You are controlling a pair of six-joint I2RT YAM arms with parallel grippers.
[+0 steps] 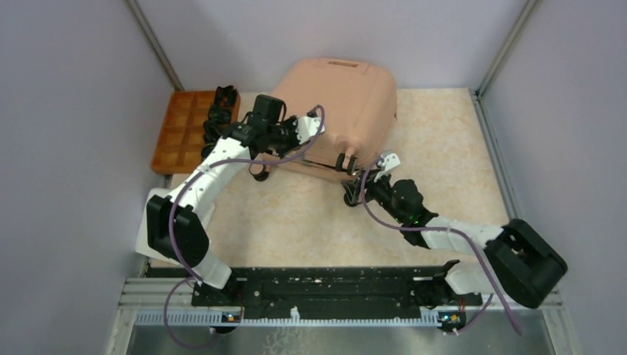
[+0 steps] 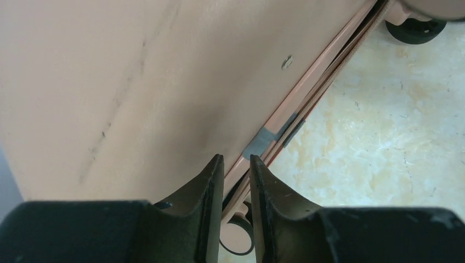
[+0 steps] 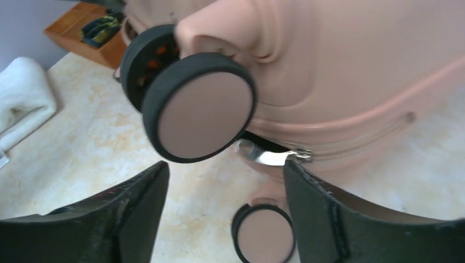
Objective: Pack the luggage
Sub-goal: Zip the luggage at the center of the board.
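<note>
Right hand (image 3: pixel 225 167) open wide, holding nothing, with a black-rimmed pink wheel (image 3: pixel 200 115) of the peach-pink hard-shell luggage (image 1: pixel 347 96) just ahead and a silver zip pull (image 3: pixel 263 156) beyond it. Left hand (image 2: pixel 237 159) fingers narrowly apart at the shell's zip seam; can't tell if gripping. Luggage sits back-centre on the marbled beige bench (image 1: pixel 444 148). Orange compartmented tray (image 1: pixel 181 129) just left of it, white cloth (image 3: pixel 22 93) nearer.

Noted: cream marbled worktop (image 1: pixel 444 148), carrying peach-pink luggage (image 1: pixel 347 96) at far centre and orange compartmented tray (image 1: pixel 181 137) at far-left corner, near but apart.
</note>
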